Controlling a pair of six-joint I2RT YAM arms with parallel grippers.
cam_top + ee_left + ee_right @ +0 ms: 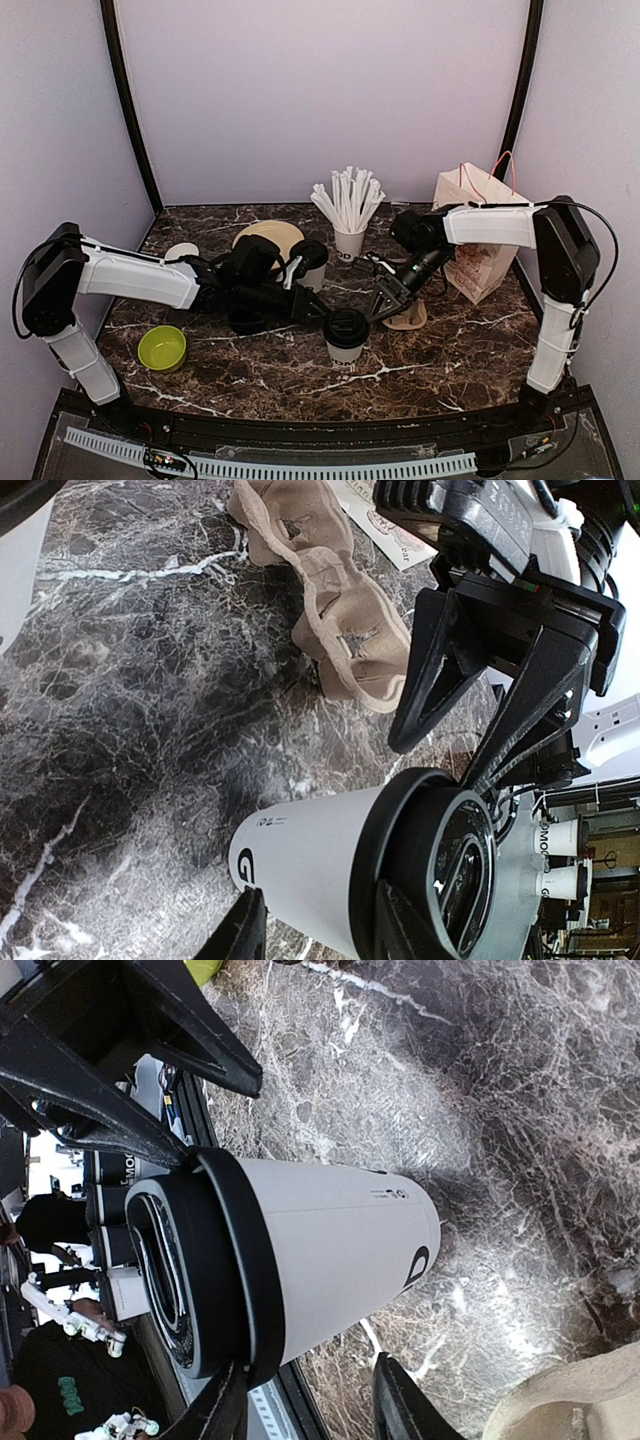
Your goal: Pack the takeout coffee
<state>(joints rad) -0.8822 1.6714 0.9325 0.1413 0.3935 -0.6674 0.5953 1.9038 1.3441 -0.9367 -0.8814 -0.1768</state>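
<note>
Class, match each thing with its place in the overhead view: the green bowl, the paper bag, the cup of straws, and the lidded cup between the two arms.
Things:
1. bowl
2. bag
3. straw cup
4. lidded cup

Places:
A. back middle
B. centre front
C. front left
D. right side

Pairs: 1-C, 2-D, 3-A, 4-B
</note>
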